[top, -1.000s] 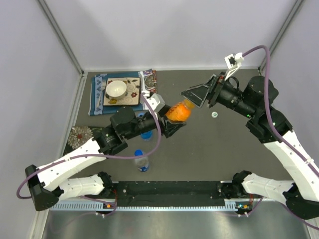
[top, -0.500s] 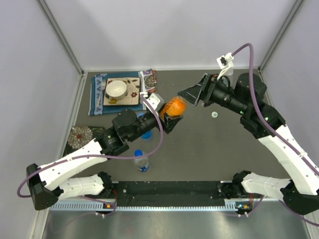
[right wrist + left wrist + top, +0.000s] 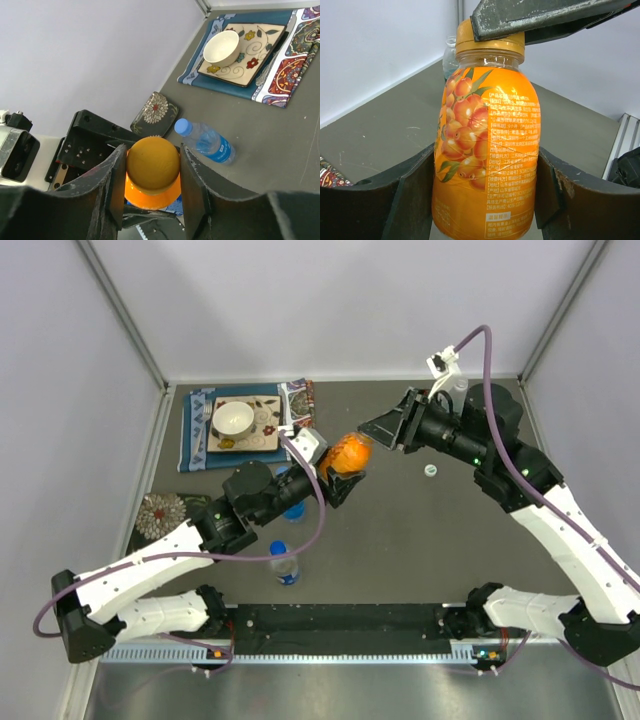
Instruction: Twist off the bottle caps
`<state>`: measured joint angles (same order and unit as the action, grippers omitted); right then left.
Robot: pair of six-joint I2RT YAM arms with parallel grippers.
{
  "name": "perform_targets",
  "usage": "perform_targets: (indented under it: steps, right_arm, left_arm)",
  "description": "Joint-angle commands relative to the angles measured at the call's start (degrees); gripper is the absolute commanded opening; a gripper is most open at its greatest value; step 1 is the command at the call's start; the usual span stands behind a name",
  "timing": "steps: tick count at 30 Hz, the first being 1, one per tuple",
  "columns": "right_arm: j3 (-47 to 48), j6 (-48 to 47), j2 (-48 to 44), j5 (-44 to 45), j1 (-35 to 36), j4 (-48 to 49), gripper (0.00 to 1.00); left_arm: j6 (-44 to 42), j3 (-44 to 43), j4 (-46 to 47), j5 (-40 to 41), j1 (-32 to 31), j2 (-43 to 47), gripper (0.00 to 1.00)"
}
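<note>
In the left claw: one orange bottle (image 3: 487,150), orange cap (image 3: 152,162)

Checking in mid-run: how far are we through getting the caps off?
Done: one white cap lies loose on the table. In hand: the left claw holds the orange bottle while the right claw clamps its orange cap, not yet off. Left: the near bottle has its blue cap on, and another bottle sits partly hidden under the left arm.

A lab test cell: plain white panel walls (image 3: 350,300) enclosing a grey table (image 3: 400,550).
</note>
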<state>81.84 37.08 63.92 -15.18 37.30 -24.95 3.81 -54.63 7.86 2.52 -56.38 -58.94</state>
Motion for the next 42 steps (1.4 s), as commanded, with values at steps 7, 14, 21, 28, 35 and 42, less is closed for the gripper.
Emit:
perform_targets:
  steps: [7, 14, 21, 28, 35, 42]
  right_arm:
    - [0.1, -2.4, -0.1, -5.6, -0.2, 0.7, 0.0]
    - [1.6, -14.7, -0.8, -14.5, -0.2, 1.0, 0.0]
    - [1.2, -24.5, -2.0, -28.9, -0.2, 2.1, 0.0]
    - [1.1, -28.8, -2.4, -38.9, -0.3, 3.0, 0.0]
    - [1.7, -33.9, -3.5, -49.6, -0.3, 3.0, 0.0]
    - [-0.1, -40.2, -5.1, -55.5, -0.4, 2.7, 0.0]
  left_arm:
    - [0.0, 0.3, 4.8, -0.3, -0.2, 1.6, 0.38]
    - [8.4, 0.3, 8.1, -28.6, 3.6, 3.0, 0.34]
    - [27.1, -0.5, 19.5, -55.2, 8.4, -0.4, 0.34]
    - [42.5, 2.8, 37.6, -64.2, 12.4, -1.9, 0.32]
    - [49.0, 2.7, 44.9, -68.0, 13.2, -4.2, 0.31]
    - [53.1, 3.0, 49.3, -70.4, 13.7, -6.4, 0.31]
